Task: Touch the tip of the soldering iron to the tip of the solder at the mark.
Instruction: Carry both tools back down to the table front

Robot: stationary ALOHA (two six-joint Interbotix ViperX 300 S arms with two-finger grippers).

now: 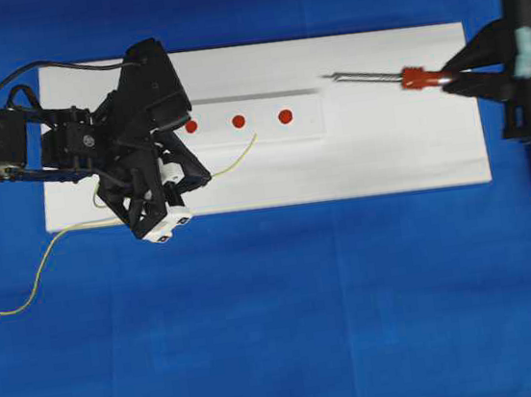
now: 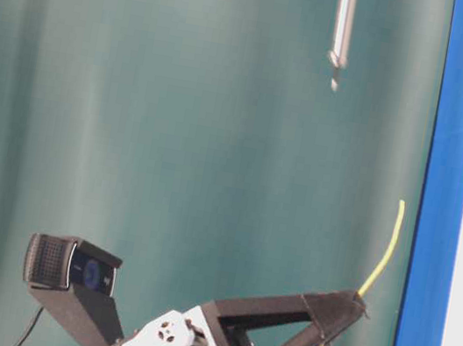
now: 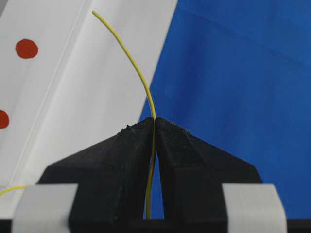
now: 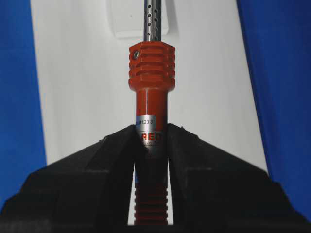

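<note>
Soldering iron sits high on the right side of the white board, lying level in the overhead view, its silver shaft pointing left toward the row of red marks and its tip stopping well short of them. Right gripper is clamped firm on the red-orange handle just behind the ribbed collar, as the right wrist view shows plainly. Across the board, the solder rises from the left gripper, whose jaws are pressed together with the thin yellow wire pinched between them; the free end curves up and away over the white surface. From overhead that wire tip lies just below the marks, between the middle one and the right one, while the long tail trails off the board's left edge onto the blue cloth. So both tools are in hand and this reads as the approach step: tips are well apart, nothing touches. Next, I'd judge, the iron must travel left and come down at a mark, while the solder's tip is nudged onto that same mark, gently, since the wire looks limp and could flex aside.
</note>
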